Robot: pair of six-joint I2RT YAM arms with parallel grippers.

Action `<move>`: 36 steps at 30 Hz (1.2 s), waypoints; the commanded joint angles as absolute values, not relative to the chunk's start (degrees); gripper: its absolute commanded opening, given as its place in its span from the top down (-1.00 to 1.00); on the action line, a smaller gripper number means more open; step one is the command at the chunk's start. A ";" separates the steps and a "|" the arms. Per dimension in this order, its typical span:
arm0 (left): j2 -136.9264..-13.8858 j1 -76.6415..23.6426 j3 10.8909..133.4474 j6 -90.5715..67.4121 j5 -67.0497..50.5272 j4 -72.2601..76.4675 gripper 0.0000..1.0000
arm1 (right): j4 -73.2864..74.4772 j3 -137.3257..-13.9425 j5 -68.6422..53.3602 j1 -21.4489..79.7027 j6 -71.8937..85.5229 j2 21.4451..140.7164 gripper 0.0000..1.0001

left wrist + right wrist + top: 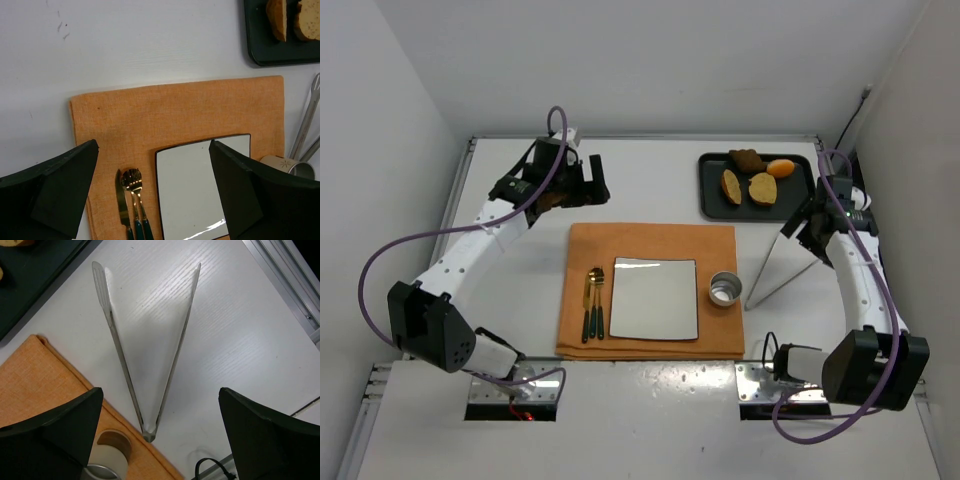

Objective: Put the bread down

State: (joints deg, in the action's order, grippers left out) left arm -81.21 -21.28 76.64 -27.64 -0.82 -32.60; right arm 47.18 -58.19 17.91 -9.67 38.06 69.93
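Several bread pieces (763,188) lie on a black tray (712,205) at the back right; two slices (277,17) show in the left wrist view. A white square plate (654,298) sits empty on an orange placemat (650,245). My left gripper (592,185) is open and empty, hovering over the table behind the placemat's back left corner; its view (155,185) looks down on the plate (200,185). My right gripper (800,228) is open and empty above metal tongs (780,265), which lie on the table between its fingers (160,430) in its own view.
A knife, spoon and fork (593,303) lie on the placemat left of the plate. A small metal-rimmed cup (725,289) stands at the plate's right, close to the hinge of the tongs (150,430). White walls enclose the table on three sides.
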 commanded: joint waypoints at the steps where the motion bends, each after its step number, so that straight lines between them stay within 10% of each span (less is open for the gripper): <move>1: -80.24 -21.71 78.40 -27.07 1.05 -31.90 -0.99 | 47.37 -59.94 19.86 -9.84 39.29 69.96 -0.98; 17: -80.24 -26.19 79.54 -30.06 17.23 -34.80 -0.99 | 40.01 -46.63 -1.11 -10.02 42.10 70.94 -0.98; 36: -86.13 -27.33 81.30 -25.93 10.81 -35.86 -0.99 | 28.04 -38.84 1.39 -9.49 38.33 77.24 -0.93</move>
